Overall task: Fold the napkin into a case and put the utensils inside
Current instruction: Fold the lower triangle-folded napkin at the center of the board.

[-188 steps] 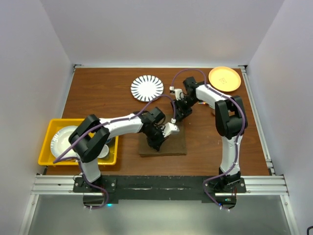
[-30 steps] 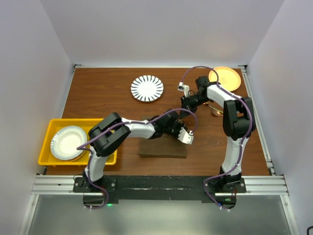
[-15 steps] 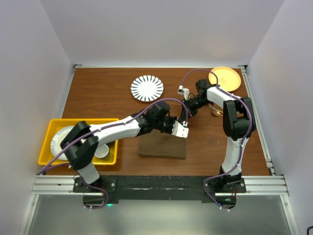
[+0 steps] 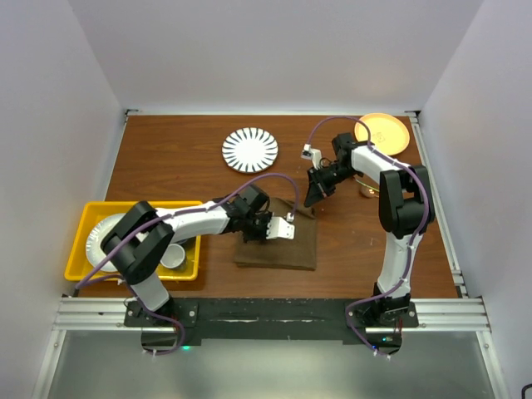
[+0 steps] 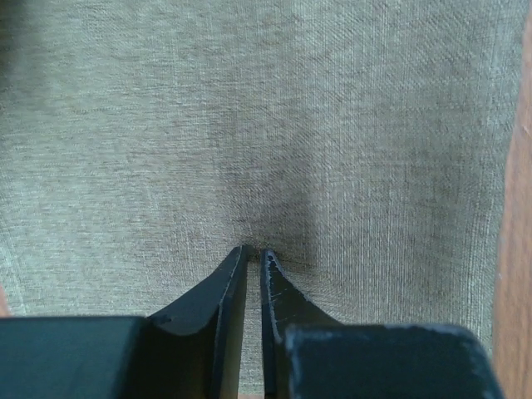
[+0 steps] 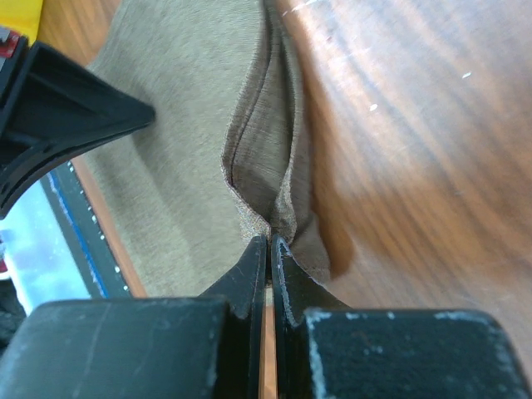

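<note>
The right gripper (image 6: 268, 241) clamped a raised fold of the dark olive-brown cloth napkin (image 6: 183, 108); the left gripper (image 5: 253, 249), jaws nearly closed, pressed its tips on the flat cloth.

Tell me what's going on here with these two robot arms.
Both arms are working a dark olive napkin on the table. The right gripper is shut on a raised fold at its far edge; the left gripper, nearly closed, has its tips down on the flat cloth. The folding is not finished.
</note>
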`<state>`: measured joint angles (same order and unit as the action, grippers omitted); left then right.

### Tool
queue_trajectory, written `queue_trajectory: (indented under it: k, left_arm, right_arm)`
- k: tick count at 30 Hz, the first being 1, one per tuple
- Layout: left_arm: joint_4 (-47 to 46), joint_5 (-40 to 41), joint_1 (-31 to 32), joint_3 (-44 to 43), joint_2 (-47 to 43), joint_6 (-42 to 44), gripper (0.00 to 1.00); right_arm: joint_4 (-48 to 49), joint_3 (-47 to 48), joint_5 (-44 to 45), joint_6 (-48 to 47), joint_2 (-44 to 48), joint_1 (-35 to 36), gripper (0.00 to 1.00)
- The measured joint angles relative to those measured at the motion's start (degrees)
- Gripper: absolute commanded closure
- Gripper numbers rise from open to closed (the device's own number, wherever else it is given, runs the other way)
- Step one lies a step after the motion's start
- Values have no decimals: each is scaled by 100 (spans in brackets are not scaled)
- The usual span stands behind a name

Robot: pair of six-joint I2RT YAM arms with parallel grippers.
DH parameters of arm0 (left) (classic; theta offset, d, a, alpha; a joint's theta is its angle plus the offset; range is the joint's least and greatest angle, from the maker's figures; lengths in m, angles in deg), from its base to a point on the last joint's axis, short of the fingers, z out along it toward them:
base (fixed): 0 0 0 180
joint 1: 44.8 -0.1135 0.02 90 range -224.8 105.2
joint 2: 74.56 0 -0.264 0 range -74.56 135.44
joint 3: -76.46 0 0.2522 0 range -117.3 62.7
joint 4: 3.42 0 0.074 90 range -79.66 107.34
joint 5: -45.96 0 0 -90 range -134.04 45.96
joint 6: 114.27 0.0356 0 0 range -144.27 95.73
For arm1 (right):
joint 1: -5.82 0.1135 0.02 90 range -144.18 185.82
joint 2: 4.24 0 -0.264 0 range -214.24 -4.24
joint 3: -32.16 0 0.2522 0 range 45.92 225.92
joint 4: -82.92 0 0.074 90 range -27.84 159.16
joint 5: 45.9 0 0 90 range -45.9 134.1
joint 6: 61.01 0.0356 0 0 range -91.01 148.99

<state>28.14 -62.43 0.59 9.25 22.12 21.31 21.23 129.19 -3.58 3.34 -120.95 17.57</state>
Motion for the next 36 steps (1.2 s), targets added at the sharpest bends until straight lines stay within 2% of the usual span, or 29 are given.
queue_trajectory:
  k: [11, 20, 25, 28, 36]
  left_arm:
    - [-407, 17, -103, 59, 59, -374, 88]
    - [-575, 17, -151, 79, 87, -542, 89]
    - [-629, -26, -179, 109, 68, -608, 84]
    - [-566, -72, -225, 208, -79, -616, 81]
    - [-81, -133, -192, 245, -710, -603, 82]
  right_arm:
    - [-463, -518, -22, -236, 236, 136, 100]
    - [-560, -960, 282, -334, 273, 308, 100]
    - [-382, -1121, 544, -245, 273, 431, 100]
    - [-326, -1134, 625, -122, 273, 437, 100]
    - [-334, -1088, 673, -9, 273, 439, 100]
